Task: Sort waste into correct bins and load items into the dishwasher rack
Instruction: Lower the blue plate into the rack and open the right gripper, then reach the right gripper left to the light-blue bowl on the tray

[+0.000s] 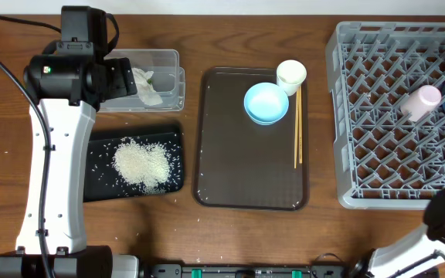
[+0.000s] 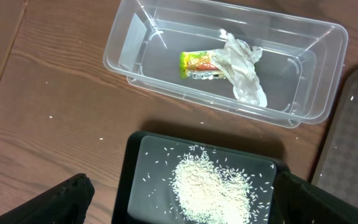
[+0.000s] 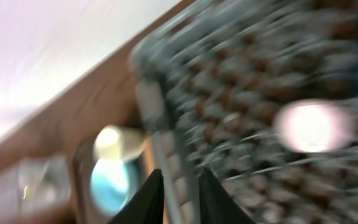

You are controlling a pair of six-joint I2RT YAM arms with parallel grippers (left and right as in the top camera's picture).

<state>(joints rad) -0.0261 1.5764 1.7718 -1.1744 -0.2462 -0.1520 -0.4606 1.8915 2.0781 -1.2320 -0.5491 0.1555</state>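
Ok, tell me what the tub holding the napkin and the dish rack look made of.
The tub looks like clear glossy plastic; the table shows through its walls. The rack is probably moulded plastic, matte grey, judging by its uniform lattice.

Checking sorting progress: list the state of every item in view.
rice: heaped on black tray
napkin, wrapper: in clear tub
light-blue bowl, white cup, chopsticks: on brown tray
pink cup: lying in rack
left gripper: open, empty
right gripper: slightly open, empty

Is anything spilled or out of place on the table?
Yes. A few stray rice grains lie on the bare table beside the black tray, away from the heap on it. Nothing else looks spilled.
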